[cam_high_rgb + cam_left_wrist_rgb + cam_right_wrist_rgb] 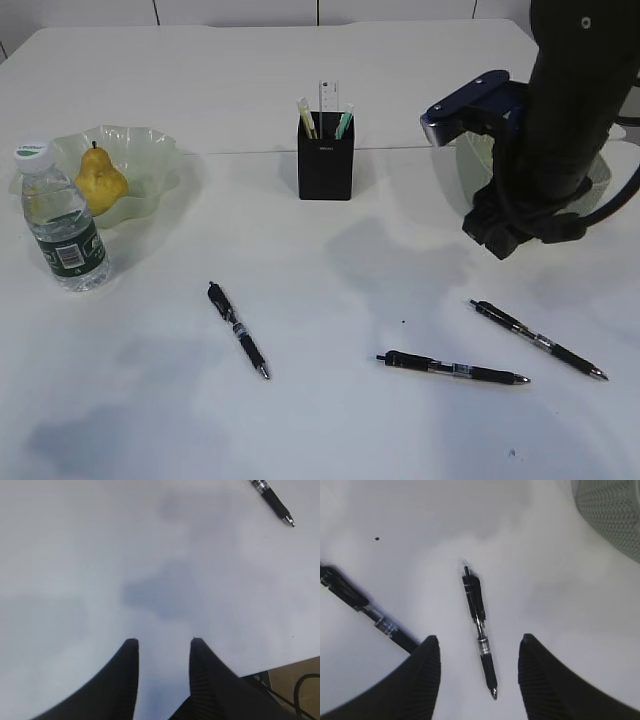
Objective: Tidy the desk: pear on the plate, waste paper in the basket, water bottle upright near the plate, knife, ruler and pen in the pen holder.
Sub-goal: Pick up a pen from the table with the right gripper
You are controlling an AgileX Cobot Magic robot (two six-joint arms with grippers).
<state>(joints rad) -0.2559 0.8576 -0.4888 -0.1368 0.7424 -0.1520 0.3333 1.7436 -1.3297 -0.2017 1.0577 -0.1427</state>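
Desk: large plain white tabletop (400,100); carries everything below
Pear: yellow, short brown stem (99,181); sits in the translucent pale-green wavy-rimmed plate (150,150) at 9 o'clock of the exterior view
Water bottle: small clear plastic, dark green label, white cap (62,218); upright, just beside the plate at its 7 o'clock
Pen holder: small black square-sided cup (325,157) at 12 o'clock; holds the transparent plastic ruler (328,98) and two pale stick-like items, all upright
Basket: grey-green perforated tub (615,515); at 3 o'clock in the exterior view, mostly hidden behind the right arm
Left pen: black click pen (237,329); flat on the desk at 7 o'clock
Middle pen: black (452,368); flat at 5 o'clock
Right pen: black (479,622); flat at 4 o'clock, below the right claw
Right claw (479,652): moderately wide, empty; above the desk, fingers either side of the right pen
Left claw (162,647): narrower gap, empty; over bare desk
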